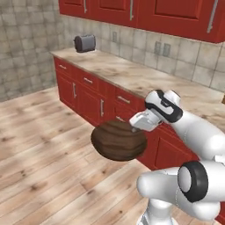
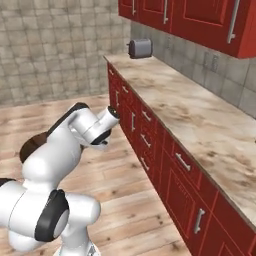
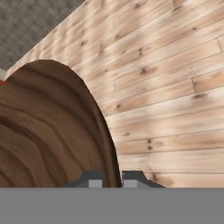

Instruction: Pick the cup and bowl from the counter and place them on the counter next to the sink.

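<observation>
We see the bowl (image 1: 118,140) held up in the air over the wood floor (image 1: 44,145), out in front of the red cabinets (image 1: 88,94), clear of the table (image 1: 132,77). It's tipped on edge, dark wood-grain inside facing the left base camera. The gripper (image 1: 137,125) meets it at the upper right rim in that view.

Hand view: the fingers (image 3: 92,178) pinch the bowl's rim (image 3: 111,166), one tip on each side of the thin edge, nearly pressed together (only the rim thickness between them). The bowl's inside grain fills the left of that view, floor planks to the right.

Right base view: the arm mostly hides the bowl (image 2: 32,145); we only catch a dark brown sliver at the left, behind the arm's white links. The table (image 2: 200,115) runs along the right, bare in its near stretch.

A grey toaster (image 1: 85,43) sits at the far end of the table, near the tiled wall corner, well apart from the bowl. Red upper cabinets (image 1: 145,13) hang above the table's back edge.
</observation>
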